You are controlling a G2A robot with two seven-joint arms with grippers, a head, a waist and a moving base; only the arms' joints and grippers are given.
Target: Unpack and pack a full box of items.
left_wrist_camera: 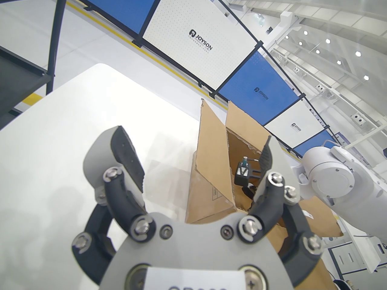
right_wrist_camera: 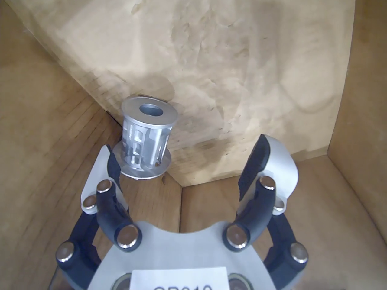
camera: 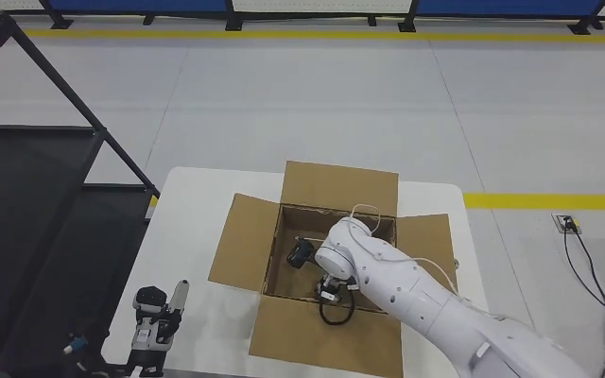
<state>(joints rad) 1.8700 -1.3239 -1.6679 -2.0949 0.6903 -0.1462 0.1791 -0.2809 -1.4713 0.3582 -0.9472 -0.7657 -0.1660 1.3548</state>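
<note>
An open cardboard box [camera: 255, 248] stands in the middle of the white table [camera: 194, 213], its flaps folded outward. My right arm goes down into it. My right gripper [right_wrist_camera: 187, 152] is open over the box floor, near a corner. A silver metal spool [right_wrist_camera: 147, 138] stands upright in that corner, just beside one of the fingers [right_wrist_camera: 112, 161] and outside the jaws. From above, the right gripper [camera: 304, 253] sits in the box's left half. My left gripper [left_wrist_camera: 195, 140] is open and holds nothing, low over the table's near left corner [camera: 163, 300], pointing toward the table's far side.
A black metal rack [camera: 57, 236] stands along the table's left side. The white right arm [left_wrist_camera: 332, 176] covers the box's near right part. Bare tabletop lies between the left gripper and the box.
</note>
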